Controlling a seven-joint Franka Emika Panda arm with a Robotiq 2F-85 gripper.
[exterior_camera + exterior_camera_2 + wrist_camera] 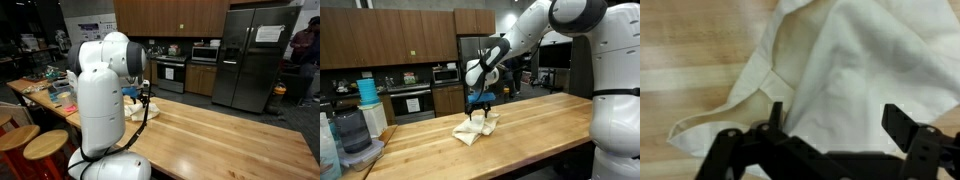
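Observation:
A crumpled cream-white cloth (477,127) lies on the wooden counter (540,125). My gripper (478,111) hangs just above it with its jaws spread wide. In the wrist view the cloth (835,70) fills most of the picture, and the gripper (837,120) straddles a raised fold, one black finger (902,125) on each side. Nothing is pinched between them. In an exterior view the white arm hides only part of the cloth (133,111).
A stack of containers and a blue cylinder (367,95) stand at one end of the counter. Behind are a stove (170,72), a microwave (445,73) and a steel fridge (250,55). Round wooden stools (45,146) stand by the counter edge. A person (304,50) stands beside the fridge.

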